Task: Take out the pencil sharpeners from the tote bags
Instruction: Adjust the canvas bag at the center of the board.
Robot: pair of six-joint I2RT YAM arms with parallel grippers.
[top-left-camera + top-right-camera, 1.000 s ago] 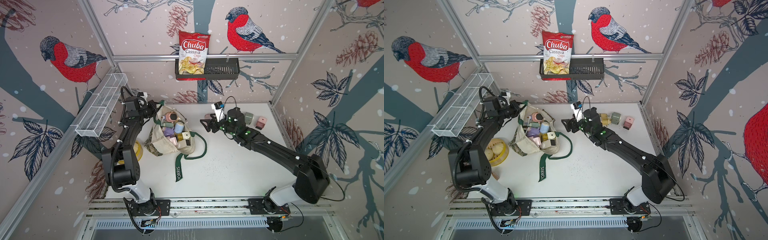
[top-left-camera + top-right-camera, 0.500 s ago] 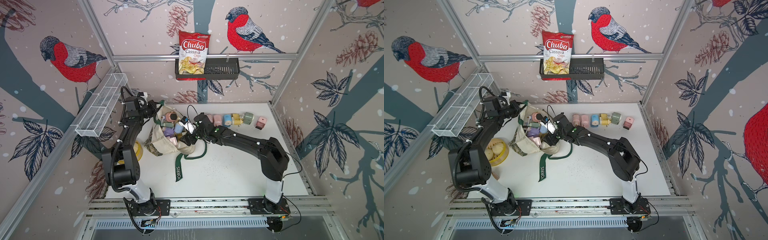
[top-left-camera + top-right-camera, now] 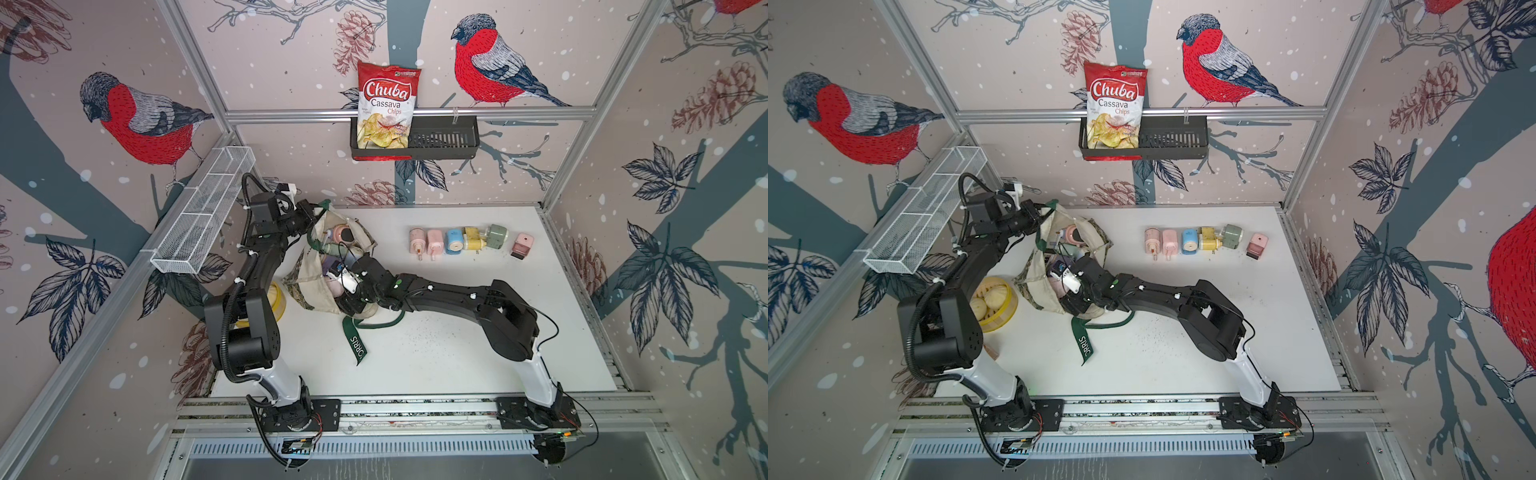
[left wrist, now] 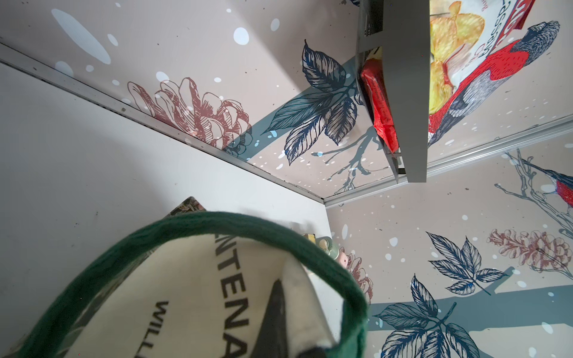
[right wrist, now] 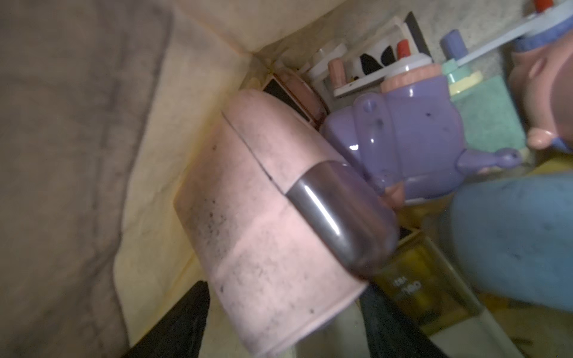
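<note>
Inside the cream canvas tote bag [image 3: 312, 286], wide right gripper [image 5: 283, 291] fingers straddle a pink plastic sharpener [image 5: 263, 223] beside a purple sharpener [image 5: 412, 148]; left gripper [image 3: 311, 212] fingers clamp the rim.

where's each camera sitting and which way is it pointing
both top views: high above the front rail, looking down at the table, the tote bag and both whole arms.
left wrist: by the left gripper at the bag's mouth, facing the far corner and the chips bag; one dark fingertip shows.
right wrist: inside the bag, facing a pink sharpener between the open fingers of the right gripper.
shared: the tote bag appears in all views.
</note>
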